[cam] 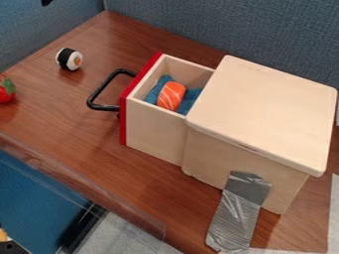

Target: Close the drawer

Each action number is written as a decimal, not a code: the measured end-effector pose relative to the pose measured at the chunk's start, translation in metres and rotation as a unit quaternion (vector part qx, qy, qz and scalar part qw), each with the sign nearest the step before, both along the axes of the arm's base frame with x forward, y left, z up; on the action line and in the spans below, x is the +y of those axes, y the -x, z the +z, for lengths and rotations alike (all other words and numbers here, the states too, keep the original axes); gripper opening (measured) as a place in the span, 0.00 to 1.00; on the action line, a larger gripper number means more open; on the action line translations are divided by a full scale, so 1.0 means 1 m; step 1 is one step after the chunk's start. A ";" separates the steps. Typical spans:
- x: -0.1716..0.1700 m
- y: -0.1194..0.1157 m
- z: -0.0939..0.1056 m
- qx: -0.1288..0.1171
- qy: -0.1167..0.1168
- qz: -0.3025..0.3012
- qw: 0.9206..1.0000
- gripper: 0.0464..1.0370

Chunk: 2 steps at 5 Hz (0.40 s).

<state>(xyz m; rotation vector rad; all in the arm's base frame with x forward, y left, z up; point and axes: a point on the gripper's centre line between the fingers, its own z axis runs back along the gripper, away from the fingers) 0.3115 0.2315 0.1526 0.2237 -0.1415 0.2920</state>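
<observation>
The wooden drawer (155, 126) stands pulled out to the left from its light wooden box (265, 114). Its front panel (140, 82) is red, with a black loop handle (99, 94) sticking out to the left. Inside the drawer an orange, white-striped sushi piece (171, 95) lies on blue cloth (159, 88). At the top edge near the left corner a small black tip, seemingly of my gripper (46, 2), shows far from the handle and touching nothing.
A black-and-white sushi roll (69, 59) lies left of the drawer, and a red strawberry (7, 90) sits at the left edge. Grey tape (237, 213) holds the box to the brown table (159, 193). Blue-grey partitions (179, 22) rise behind.
</observation>
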 end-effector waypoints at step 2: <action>0.012 -0.003 -0.028 -0.028 0.011 -0.062 0.998 0.96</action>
